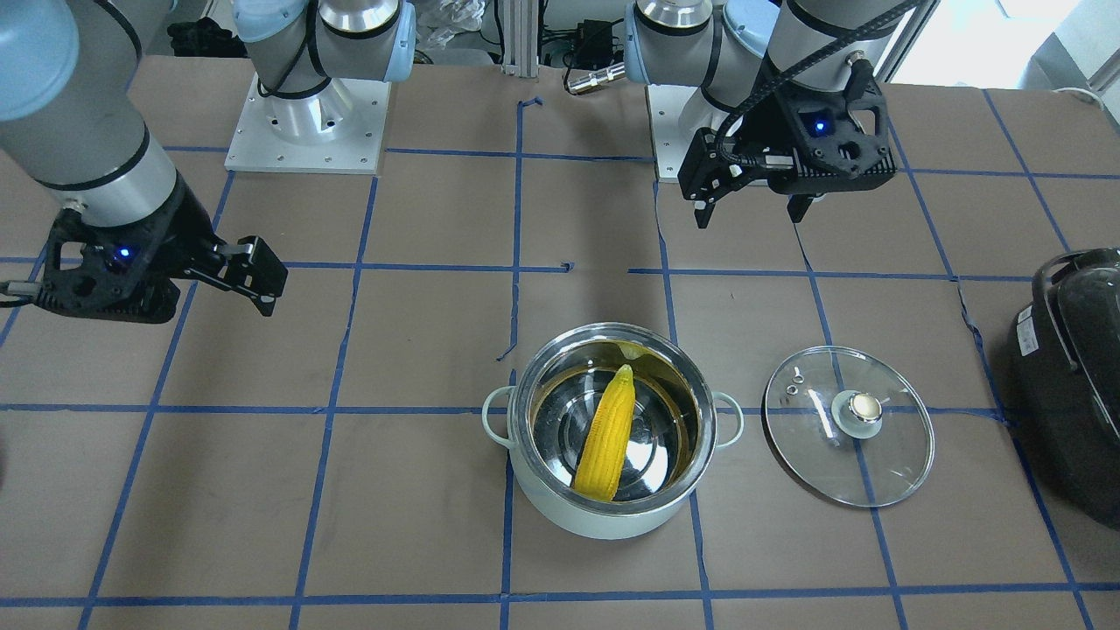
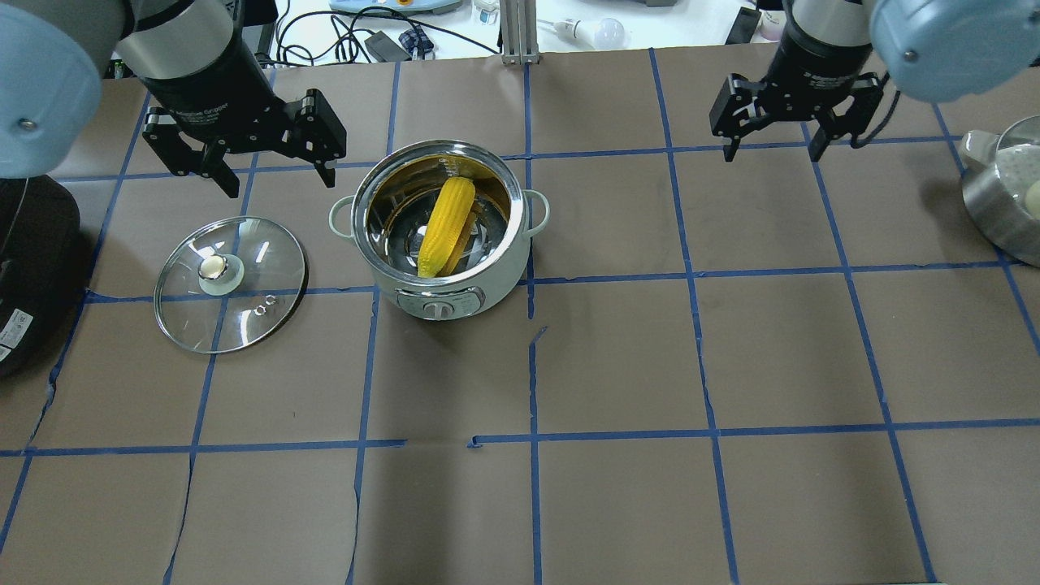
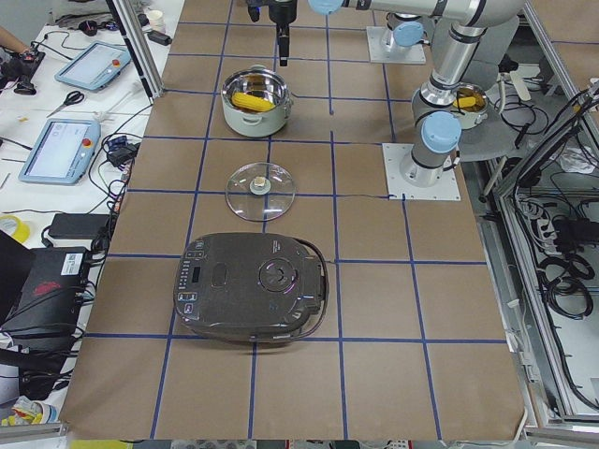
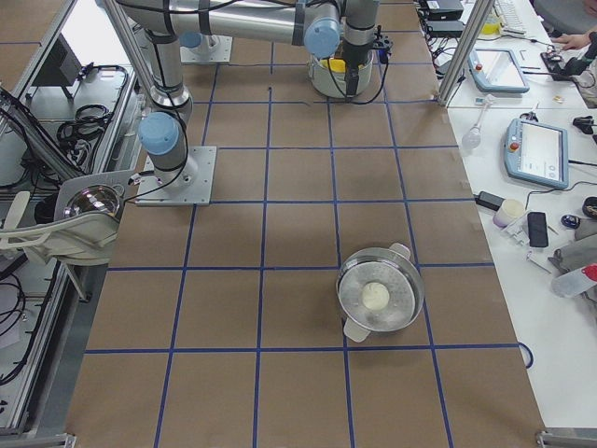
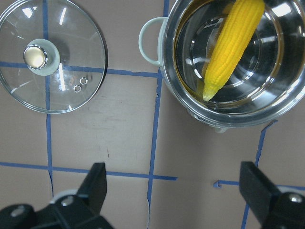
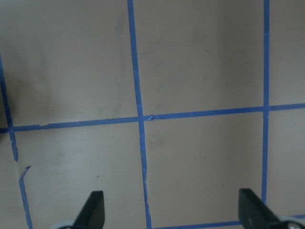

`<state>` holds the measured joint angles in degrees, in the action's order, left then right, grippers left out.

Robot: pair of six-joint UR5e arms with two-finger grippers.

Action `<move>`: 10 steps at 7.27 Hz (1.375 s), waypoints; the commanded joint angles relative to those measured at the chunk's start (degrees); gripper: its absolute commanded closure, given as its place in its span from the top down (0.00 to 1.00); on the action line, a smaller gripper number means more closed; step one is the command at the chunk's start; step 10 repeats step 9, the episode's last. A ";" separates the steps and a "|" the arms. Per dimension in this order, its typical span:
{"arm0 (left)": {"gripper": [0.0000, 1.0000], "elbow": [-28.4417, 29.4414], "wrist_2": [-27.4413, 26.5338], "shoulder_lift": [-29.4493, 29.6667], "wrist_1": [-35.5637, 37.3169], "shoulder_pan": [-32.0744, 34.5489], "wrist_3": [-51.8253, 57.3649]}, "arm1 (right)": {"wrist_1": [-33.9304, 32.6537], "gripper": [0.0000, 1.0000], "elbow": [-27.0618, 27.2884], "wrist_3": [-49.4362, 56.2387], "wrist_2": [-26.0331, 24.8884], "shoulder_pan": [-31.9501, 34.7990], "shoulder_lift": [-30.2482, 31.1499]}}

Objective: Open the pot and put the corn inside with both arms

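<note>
The bright yellow toy corn cob [image 2: 445, 226] lies slanted inside the round mint-green, steel-lined pot [image 2: 487, 288], with the round glass lid [image 2: 244, 305] flat just beside it. The black left gripper [image 2: 276, 175] and right gripper [image 2: 772, 153] hang spread wide and empty. To me the job looks finished.

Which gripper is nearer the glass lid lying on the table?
The left gripper: it hangs open close to the lid and the mint-green pot. The right gripper, also open, is far off on the pot's other side.

Glossy steel pot [image 1: 612, 516], glass lid [image 1: 847, 426]
</note>
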<state>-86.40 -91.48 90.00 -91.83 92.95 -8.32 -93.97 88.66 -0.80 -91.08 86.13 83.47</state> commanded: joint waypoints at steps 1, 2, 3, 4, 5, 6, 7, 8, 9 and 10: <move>1.00 -0.43 0.08 -0.97 -0.19 0.13 0.23 | 2.29 1.00 2.40 -3.50 -0.50 0.43 4.32; 1.00 -0.61 -0.10 -1.14 -0.19 0.13 0.41 | 4.82 1.00 2.49 -3.51 0.11 1.14 5.64; 1.00 -0.70 -0.10 -1.23 -0.28 0.13 0.41 | 5.37 1.00 2.23 -3.51 1.33 1.93 5.82; 1.00 -0.78 -0.18 -1.23 -0.28 0.13 0.41 | 5.72 1.00 2.40 -3.42 1.26 2.20 6.87; 1.00 -0.78 -0.19 -1.23 -0.19 0.13 0.41 | 5.81 1.00 2.40 -3.33 1.34 2.98 7.49; 1.00 -0.78 -0.01 -1.23 -0.28 0.13 0.41 | 5.73 1.00 2.40 -3.42 1.17 4.56 7.41; 1.00 -0.96 0.16 -1.23 -0.28 0.13 0.41 | 5.64 1.00 2.40 -3.59 0.56 5.27 6.80; 1.00 -0.96 0.25 -1.32 -0.28 0.13 0.41 | 5.46 1.00 2.40 -3.42 0.64 5.27 6.79; 1.00 -0.96 0.17 -1.32 -0.28 0.21 0.41 | 5.55 1.00 2.49 -3.33 1.34 5.36 6.71; 1.00 -0.96 0.17 -1.32 -0.28 0.21 0.41 | 5.55 1.00 2.49 -3.33 1.34 5.36 6.71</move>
